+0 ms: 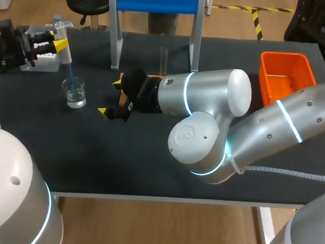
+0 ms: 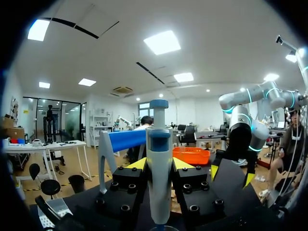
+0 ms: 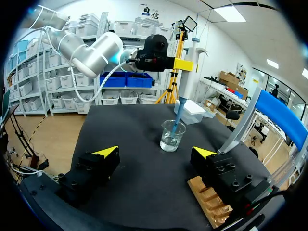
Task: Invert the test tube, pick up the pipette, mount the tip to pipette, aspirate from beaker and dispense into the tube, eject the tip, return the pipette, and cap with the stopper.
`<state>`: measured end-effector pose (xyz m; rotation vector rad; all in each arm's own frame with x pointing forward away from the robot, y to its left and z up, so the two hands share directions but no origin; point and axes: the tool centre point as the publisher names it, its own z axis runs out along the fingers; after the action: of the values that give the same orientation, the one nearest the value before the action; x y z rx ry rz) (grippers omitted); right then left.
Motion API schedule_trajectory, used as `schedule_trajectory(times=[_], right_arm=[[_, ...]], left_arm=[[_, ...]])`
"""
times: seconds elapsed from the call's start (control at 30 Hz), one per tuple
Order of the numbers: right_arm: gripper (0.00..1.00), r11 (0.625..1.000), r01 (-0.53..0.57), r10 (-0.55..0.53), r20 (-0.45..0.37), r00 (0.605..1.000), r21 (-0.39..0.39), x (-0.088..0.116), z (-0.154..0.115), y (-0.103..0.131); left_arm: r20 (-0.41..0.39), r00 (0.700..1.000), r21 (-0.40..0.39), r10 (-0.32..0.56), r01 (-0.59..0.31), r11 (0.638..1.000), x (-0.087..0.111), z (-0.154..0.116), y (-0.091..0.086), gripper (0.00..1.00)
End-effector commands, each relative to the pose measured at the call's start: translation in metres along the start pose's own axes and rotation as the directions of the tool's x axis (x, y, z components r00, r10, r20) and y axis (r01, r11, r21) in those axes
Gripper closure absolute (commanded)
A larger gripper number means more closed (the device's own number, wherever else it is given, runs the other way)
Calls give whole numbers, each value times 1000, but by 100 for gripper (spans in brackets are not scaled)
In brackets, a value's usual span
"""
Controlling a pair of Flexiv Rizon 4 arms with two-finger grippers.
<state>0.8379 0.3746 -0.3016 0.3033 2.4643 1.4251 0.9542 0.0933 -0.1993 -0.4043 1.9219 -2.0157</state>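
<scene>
left end effector (image 1: 58, 44) clasping pipette (image 2: 159, 183), tip in glass beaker (image 1: 75, 93)

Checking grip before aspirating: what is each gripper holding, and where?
Left gripper holds the pipette by its white body; right gripper is open, holding nothing.

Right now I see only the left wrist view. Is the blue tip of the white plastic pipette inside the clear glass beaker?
Observer: Yes. In the head view the blue tip of the white plastic pipette reaches down inside the clear glass beaker.
Operator: Is there liquid in the beaker?
Observer: Yes, the right wrist view shows clear liquid in its lower part.
Operator: Is the right gripper near it?
Observer: No. The right gripper is open and apart from the beaker, which stands ahead of it.
</scene>
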Motion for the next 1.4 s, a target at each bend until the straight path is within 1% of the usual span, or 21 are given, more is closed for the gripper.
schedule_trajectory(times=[0.03,0.43,0.53,0.67,0.8,0.87,1.17,1.3,1.4], right_arm=[[0,1000,-1,1,1,1000,5,0,-1,1],[0,1000,-1,1,1,1000,5,0,-1,1],[0,999,20,-21,16,1000,30,-3,-9,6],[0,998,54,-55,28,998,29,-10,-23,20],[0,994,105,-106,48,993,22,-18,-37,39],[0,992,127,-128,44,991,14,-21,-42,49],[0,977,211,-211,39,977,-15,-34,-58,89],[0,971,238,-238,17,971,-33,-37,-60,102],[0,968,245,-247,-22,969,-61,-37,-61,111]], left_arm=[[-4,1000,2,1,-1,1000,-1,-1,0,100],[-4,1000,2,1,-1,1000,-1,-1,0,100],[-4,1000,2,1,-1,1000,-1,-1,0,100],[-4,1000,2,1,-1,1000,-1,-1,0,100],[-4,1000,2,1,-1,1000,-1,-1,0,100],[-4,1000,2,1,-1,1000,-1,-1,0,100],[-4,1000,2,1,-1,1000,-1,-1,0,100],[-4,1000,2,1,-1,1000,-1,-1,0,100],[-4,1000,2,1,-1,1000,-1,-1,0,100]])
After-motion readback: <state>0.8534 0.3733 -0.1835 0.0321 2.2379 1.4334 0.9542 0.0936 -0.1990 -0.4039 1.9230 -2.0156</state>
